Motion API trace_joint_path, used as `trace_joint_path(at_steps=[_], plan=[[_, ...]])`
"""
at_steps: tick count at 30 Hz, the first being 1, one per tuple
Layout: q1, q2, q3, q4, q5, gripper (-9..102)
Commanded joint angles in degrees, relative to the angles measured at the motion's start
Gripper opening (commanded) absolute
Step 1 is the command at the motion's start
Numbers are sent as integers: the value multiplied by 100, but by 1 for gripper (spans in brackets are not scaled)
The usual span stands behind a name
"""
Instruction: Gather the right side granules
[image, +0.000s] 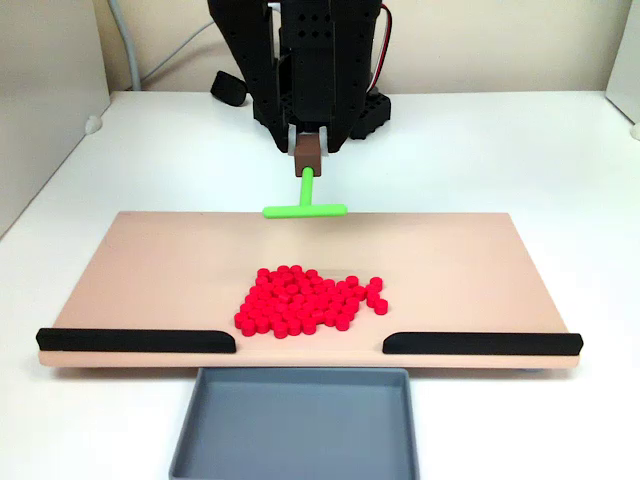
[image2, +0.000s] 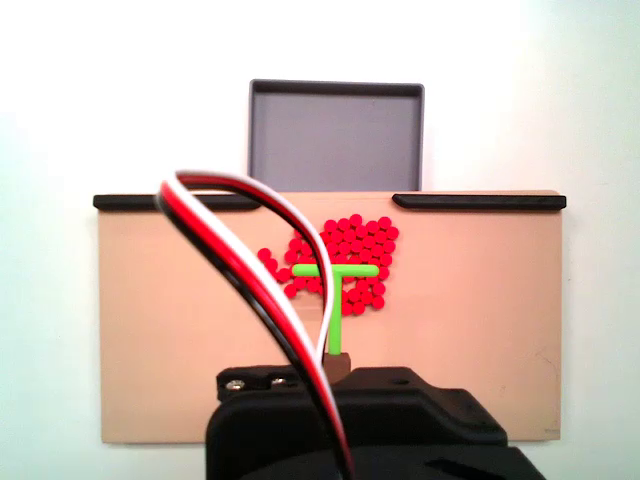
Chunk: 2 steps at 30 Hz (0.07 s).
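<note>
Nearest us in one fixed view, the grey tray (image: 295, 425) sits at the bottom centre, just below the tan board (image: 150, 270). We see the granules (image: 310, 300) heaped at mid-frame, between the two black rails (image: 135, 341). Above them, our gripper (image: 308, 152) pinches a brown block carrying the green T-shaped tool (image: 305, 205), raised near the board's far edge.

Cables (image2: 250, 260) cross the other fixed view's foreground; the tool's bar overlaps the pile there. We judge the pellets light, hard and prone to rolling, so we push them with the bar, not grasp them.
</note>
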Motion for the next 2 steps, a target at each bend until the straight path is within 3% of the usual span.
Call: trace_joint_path(at_steps=[1, 2], plan=[[44, 167, -158, -18, -9, 0], [44, 176, -158, -18, -35, 0]])
